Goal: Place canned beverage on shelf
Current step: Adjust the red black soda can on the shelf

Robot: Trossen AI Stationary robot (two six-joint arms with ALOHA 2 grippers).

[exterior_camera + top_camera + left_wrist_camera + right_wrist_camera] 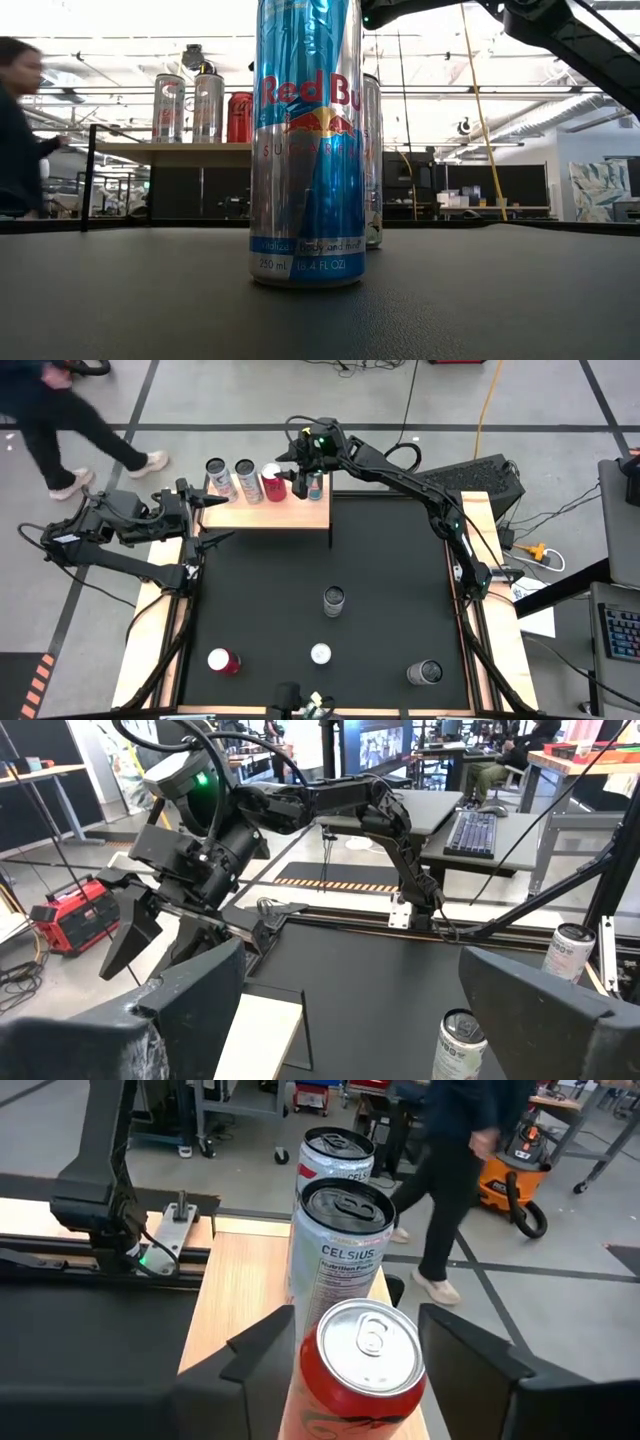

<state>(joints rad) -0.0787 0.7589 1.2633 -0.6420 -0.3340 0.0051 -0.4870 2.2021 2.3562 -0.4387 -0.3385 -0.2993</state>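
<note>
The shelf stands at the table's far left, its wooden top on thin dark legs. Four cans stand upright on it in a row: two silver Celsius cans, a red can and a blue can. My right gripper reaches level over the shelf from the right. It is open, with one finger on either side of the red can's top. My left gripper hangs open and holds nothing at the shelf's left end. My right gripper has its two fingers level beside the upper part of the red can, coming from the table's right. A narrow dark gap shows at one finger. Whether the other finger touches the can, I cannot tell. The can stands upright on the shelf.
Several cans stand on the black mat: a silver one mid-table, a Red Bull can near the front edge, a red one front left and a silver one front right. A person walks past beyond the far left corner.
</note>
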